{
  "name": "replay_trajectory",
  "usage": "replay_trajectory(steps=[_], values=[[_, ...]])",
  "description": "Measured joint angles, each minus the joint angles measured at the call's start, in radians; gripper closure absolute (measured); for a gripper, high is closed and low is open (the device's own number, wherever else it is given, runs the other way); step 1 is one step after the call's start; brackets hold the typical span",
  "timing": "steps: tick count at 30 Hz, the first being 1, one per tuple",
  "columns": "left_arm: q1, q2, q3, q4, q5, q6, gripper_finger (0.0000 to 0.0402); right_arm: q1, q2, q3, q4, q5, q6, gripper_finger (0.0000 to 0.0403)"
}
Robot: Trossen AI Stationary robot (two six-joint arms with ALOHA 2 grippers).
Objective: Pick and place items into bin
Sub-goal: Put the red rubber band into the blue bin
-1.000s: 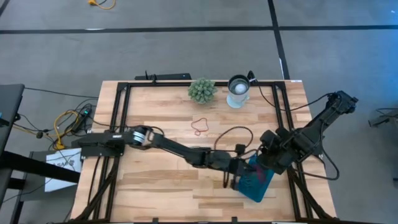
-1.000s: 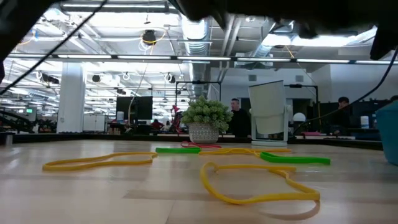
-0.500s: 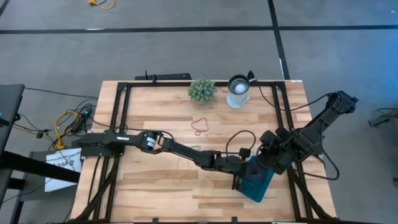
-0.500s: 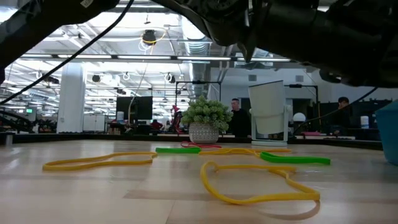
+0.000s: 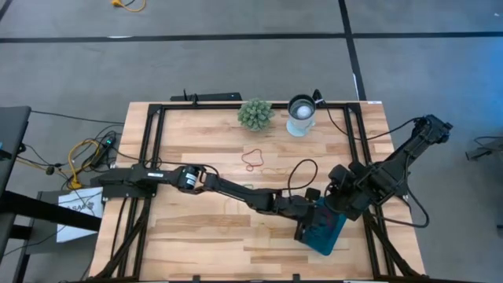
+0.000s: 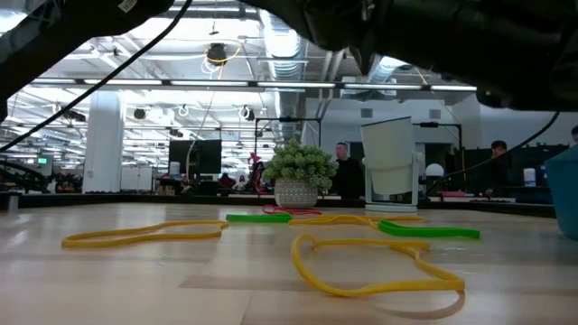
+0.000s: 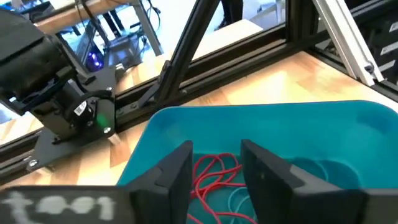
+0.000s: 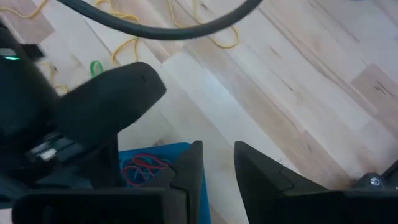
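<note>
On a wooden table (image 5: 196, 236), the left gripper (image 7: 216, 163) hangs parted and empty over the bin (image 7: 298, 127); a red band (image 7: 208, 174) below could snag on withdrawal. The right gripper (image 8: 216, 163), narrowly parted, waits beside the bin.

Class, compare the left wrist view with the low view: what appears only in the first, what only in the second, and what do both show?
Only the left wrist view shows the inside of the shallow teal-blue rectangular bin, where a thin red rubber-band loop lies, seen between the open left gripper fingers.

Only the low view shows loose bands on the wooden table: a yellow rubber-band loop, a second yellow band, green bands, plus the spiky green plant ball and people in the room behind.

Both show the wooden table surface and part of the teal-blue bin.
</note>
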Motion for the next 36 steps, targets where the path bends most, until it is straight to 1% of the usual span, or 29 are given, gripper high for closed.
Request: replay_trajectory(steps=[3,5,10,13,20,22,25,28,30,33,34,36], values=[[-0.002,-0.001,0.058,-0.073,-0.003,0.016,0.0257,0.000,0.000,0.000,0.003,0.000,0.000,0.0316],[-0.001,-0.003,0.097,-0.149,-0.005,0.013,0.0250,0.000,0.000,0.000,-0.001,0.000,0.000,0.0316],[0.000,-0.003,0.167,-0.325,0.021,0.009,0.0249,0.001,0.000,0.000,0.000,-0.002,0.000,0.0316],[0.001,-0.027,0.158,-0.394,0.016,0.008,0.0252,0.001,0.000,0.000,0.002,-0.001,0.010,0.0316],[0.006,-0.148,0.158,-0.708,-0.088,-0.018,0.0269,0.001,0.000,0.000,0.006,0.012,0.027,0.0316],[0.009,-0.190,0.158,-0.810,-0.088,-0.018,0.0273,0.001,0.000,0.000,0.003,0.032,0.026,0.0316],[0.020,-0.275,0.159,-1.007,-0.090,-0.019,0.0275,0.001,0.000,0.000,-0.007,0.067,0.026,0.0316],[0.040,-0.351,0.159,-1.258,-0.161,-0.068,0.0276,0.001,-0.002,0.000,-0.006,0.108,0.027,0.0316],[0.054,-0.393,0.158,-1.426,-0.230,-0.126,0.0276,0.001,-0.003,0.000,-0.006,0.136,0.026,0.0316],[0.064,-0.467,0.158,-1.635,-0.353,-0.237,0.0276,0.001,-0.003,0.000,-0.008,0.188,0.025,0.0316],[0.063,-0.493,0.157,-1.675,-0.396,-0.277,0.0276,0.001,-0.003,0.000,-0.008,0.211,0.025,0.0316],[0.063,-0.564,0.116,-1.648,-0.478,-0.323,0.0276,0.001,0.002,0.000,0.003,0.262,0.025,0.0316]])
